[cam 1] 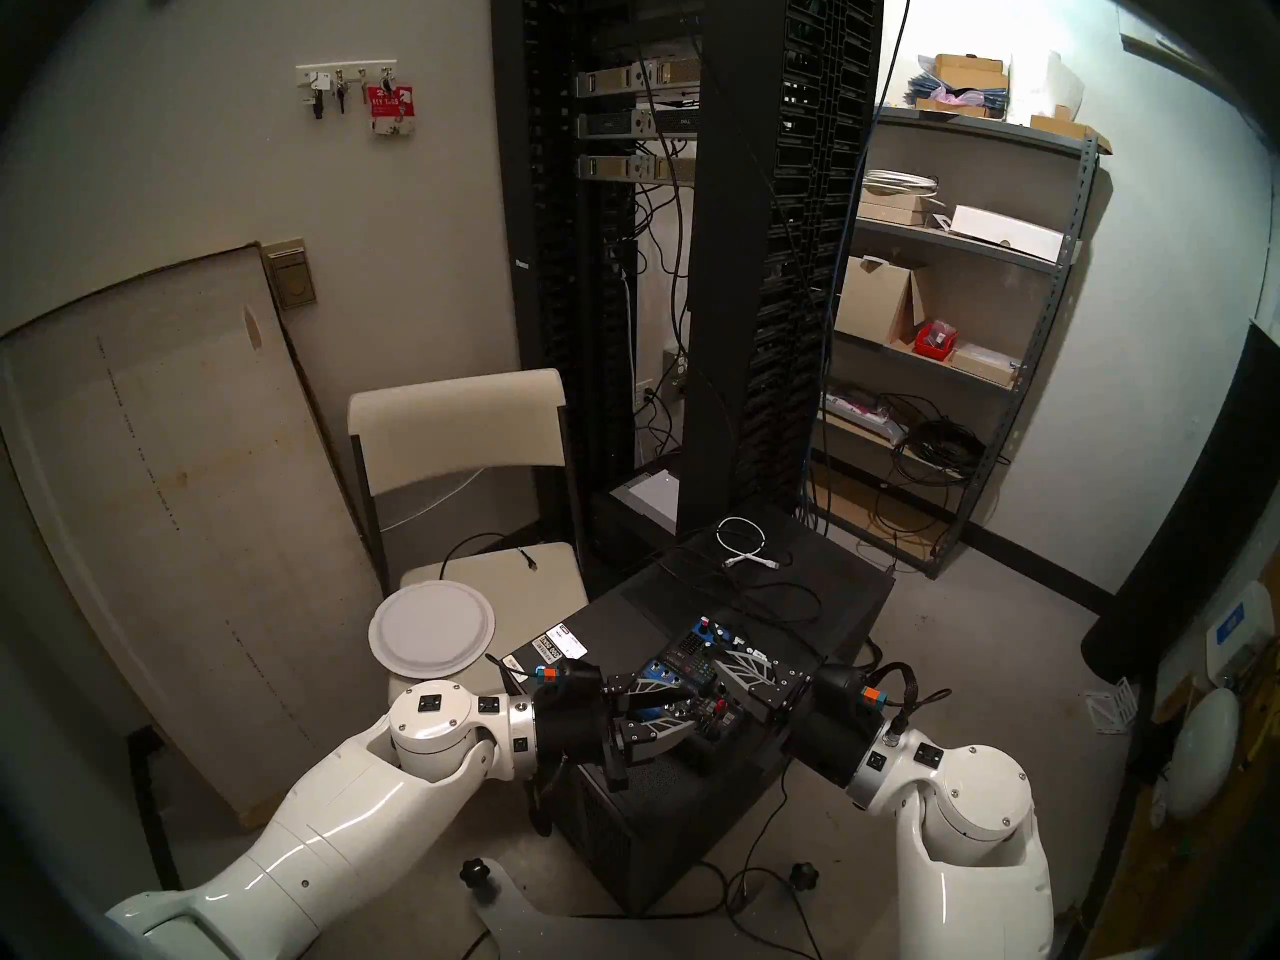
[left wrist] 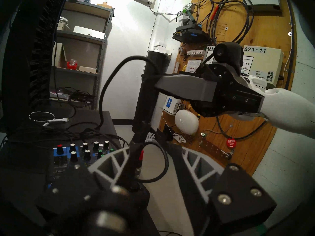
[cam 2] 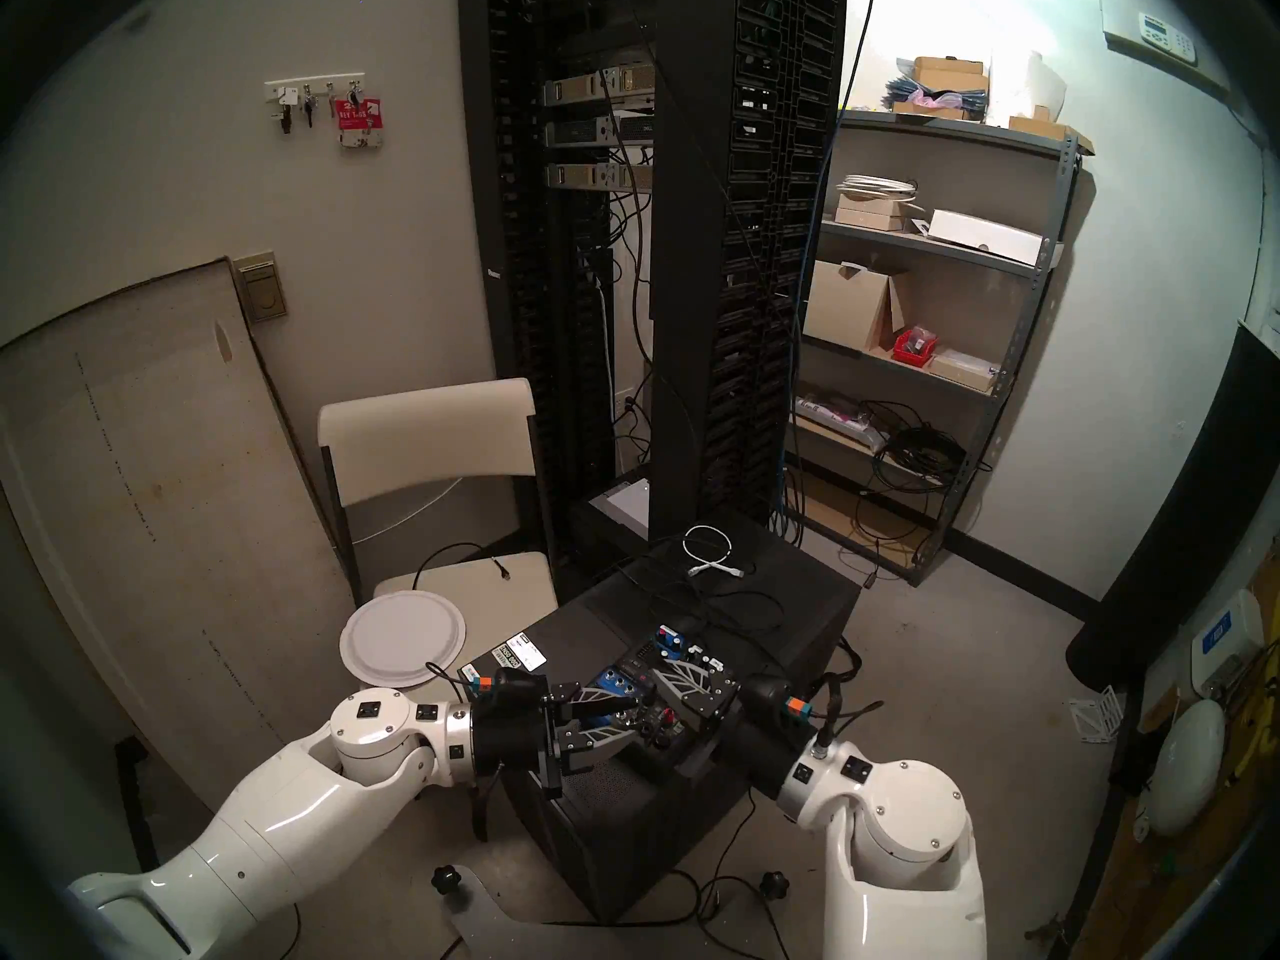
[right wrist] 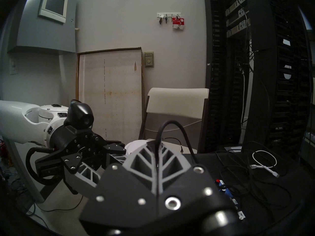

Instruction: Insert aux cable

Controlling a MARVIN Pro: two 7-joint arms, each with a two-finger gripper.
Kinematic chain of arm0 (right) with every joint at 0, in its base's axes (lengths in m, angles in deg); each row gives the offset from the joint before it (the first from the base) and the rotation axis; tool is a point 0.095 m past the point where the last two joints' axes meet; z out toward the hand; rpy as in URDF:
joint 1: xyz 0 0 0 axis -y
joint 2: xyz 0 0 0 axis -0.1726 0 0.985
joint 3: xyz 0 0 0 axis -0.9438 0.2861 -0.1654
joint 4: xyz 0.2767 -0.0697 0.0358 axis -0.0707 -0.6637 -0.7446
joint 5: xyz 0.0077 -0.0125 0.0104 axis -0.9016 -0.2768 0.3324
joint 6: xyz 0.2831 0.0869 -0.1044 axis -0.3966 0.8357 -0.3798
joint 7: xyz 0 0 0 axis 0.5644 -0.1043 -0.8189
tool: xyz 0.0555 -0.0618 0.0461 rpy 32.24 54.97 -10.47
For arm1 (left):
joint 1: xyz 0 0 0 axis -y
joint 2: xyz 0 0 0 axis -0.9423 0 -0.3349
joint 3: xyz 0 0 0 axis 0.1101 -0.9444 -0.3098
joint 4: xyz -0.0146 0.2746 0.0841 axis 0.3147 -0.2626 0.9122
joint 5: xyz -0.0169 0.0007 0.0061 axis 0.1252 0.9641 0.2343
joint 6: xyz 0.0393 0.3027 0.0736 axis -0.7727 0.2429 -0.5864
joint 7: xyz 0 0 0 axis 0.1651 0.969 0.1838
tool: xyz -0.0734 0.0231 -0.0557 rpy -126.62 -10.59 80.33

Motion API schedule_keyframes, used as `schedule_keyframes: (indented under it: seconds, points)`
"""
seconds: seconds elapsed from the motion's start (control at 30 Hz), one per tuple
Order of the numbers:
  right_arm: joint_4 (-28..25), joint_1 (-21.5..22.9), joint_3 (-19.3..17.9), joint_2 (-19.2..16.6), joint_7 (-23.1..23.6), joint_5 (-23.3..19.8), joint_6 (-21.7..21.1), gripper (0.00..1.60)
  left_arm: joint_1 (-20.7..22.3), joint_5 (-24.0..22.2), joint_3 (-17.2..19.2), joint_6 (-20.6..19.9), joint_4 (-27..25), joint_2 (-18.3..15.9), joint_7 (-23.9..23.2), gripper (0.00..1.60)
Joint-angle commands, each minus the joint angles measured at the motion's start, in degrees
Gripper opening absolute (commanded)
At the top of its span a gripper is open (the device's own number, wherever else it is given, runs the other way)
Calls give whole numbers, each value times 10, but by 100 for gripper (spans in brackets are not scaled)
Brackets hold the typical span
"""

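You have a black cabinet (cam 1: 817, 591) as the carrier, with a chair (cam 1: 457, 425) and a paper plate (cam 1: 431, 627) off its left edge. At the cabinet's near edge sits a small mixer (left wrist: 80, 155) with knobs; a white cable (cam 1: 742, 543) lies coiled toward the far edge.

Your right tool (left wrist: 157, 81) is pressed together on the aux cable (left wrist: 110, 73) — the cord arches up out of its tips and drops to the cabinet top, while the plug hangs down from the pinch toward the mixer's near right corner.

Your left tool (left wrist: 151, 155) stands apart, one finger either side of that plug — whether either finger touches it, you cannot tell. A red-collared plug (left wrist: 141, 154) stands just behind.
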Motion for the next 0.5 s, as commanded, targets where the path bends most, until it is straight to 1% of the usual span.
schedule_keyframes:
  seconds: [0.0, 0.13, 0.2, 0.27, 0.47]
  points:
    - [-10, 7, 4, 1, 5, -7, 1, 0, 13, 4, 1, 5, 1, 12, 9, 99]
    - [-11, 6, 3, 2, 6, -6, 0, 0, 18, 5, 1, 7, 4, 13, 12, 100]
    - [-12, 5, 3, 2, 6, -6, -1, 0, 19, 9, -1, 7, 3, 12, 15, 98]
    - [-12, 4, 2, 3, 6, -5, 0, 0, 19, 7, 0, 6, 0, 10, 14, 96]
    - [-13, 4, 0, 4, 6, -5, 0, 0, 11, 4, 1, 4, -13, 3, 17, 97]
